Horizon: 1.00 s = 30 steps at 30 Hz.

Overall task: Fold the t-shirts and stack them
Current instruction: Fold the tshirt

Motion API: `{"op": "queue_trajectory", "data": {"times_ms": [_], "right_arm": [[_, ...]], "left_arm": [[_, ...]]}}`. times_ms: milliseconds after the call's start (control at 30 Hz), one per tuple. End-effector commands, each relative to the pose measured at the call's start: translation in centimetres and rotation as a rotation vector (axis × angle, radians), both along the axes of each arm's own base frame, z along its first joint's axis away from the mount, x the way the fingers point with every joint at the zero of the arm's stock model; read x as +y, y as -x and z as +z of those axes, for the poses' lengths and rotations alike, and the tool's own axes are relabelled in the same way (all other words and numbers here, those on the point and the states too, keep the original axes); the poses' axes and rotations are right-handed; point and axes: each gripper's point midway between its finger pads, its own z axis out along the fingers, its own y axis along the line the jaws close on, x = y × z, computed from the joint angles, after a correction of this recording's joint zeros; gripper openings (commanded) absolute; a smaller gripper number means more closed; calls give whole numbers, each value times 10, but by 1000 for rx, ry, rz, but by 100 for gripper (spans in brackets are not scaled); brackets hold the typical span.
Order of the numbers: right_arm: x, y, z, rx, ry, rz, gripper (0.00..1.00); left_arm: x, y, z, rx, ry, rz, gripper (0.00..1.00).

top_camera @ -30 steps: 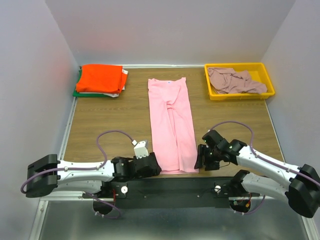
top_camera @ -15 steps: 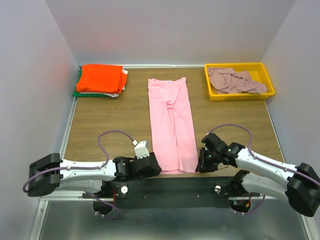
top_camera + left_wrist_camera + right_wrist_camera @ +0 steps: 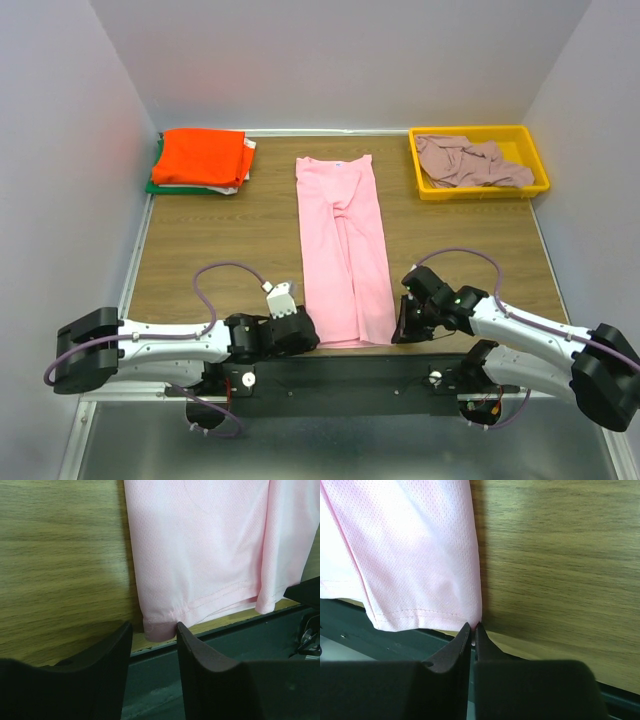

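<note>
At the near edge of the table [image 3: 220,240], the pink t-shirt [image 3: 345,250] is lying as a long narrow strip, sides already folded in, collar toward the far wall, hem just at the table's lip.

- Left gripper [image 3: 152,630]: jaws are standing partly open, straddling the near-left hem corner. The cloth is sitting between the fingertips, not yet clamped.
- Right gripper [image 3: 474,629]: jaws are pinching nearly together right on the near-right hem corner. Only a sliver of cloth appears caught, and I am judging the grip as thin.
- Far left: the orange t-shirt [image 3: 200,157] is resting folded on top of the green t-shirt [image 3: 155,186], the stack in progress.
- Far right: the mauve t-shirt [image 3: 468,160] is lying crumpled in the yellow tray [image 3: 480,192], not yet folded.

Step in hand, as I am reading it: taking both hem corners for the crosswise fold of the pink shirt.

Next move calls for the left jaws to close fully on their corner, then both arms lifting level and carrying the hem toward the collar together, so the strip doubles over without skewing. The right corner may be slipping out if the lift is quick; a deeper bite there would be safer.
</note>
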Motion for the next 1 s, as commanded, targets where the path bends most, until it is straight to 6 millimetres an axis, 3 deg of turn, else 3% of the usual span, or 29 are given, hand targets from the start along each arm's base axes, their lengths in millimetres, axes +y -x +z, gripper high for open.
{"op": "queue_trajectory", "data": {"times_ms": [0, 200, 300, 500, 533, 767, 967], "right_arm": [[0, 3, -6, 6, 1, 10, 11], [1, 1, -4, -2, -2, 10, 10], [2, 0, -4, -8, -5, 13, 8], [6, -3, 3, -33, -32, 23, 3], [7, -4, 6, -39, -41, 23, 1], [16, -16, 27, -101, -91, 6, 0], [22, -43, 56, -226, -93, -14, 0]], "left_arm": [[7, -4, -4, -17, -4, 36, 47], [7, -1, -11, -2, -24, 22, 39], [6, -1, -12, -1, -26, 19, 26], [4, -2, -13, -8, -14, 12, 12], [3, -1, -15, -5, -15, 12, 1], [-2, -12, 3, -53, 0, 43, 0], [3, -51, 40, -171, 46, 148, 0]]}}
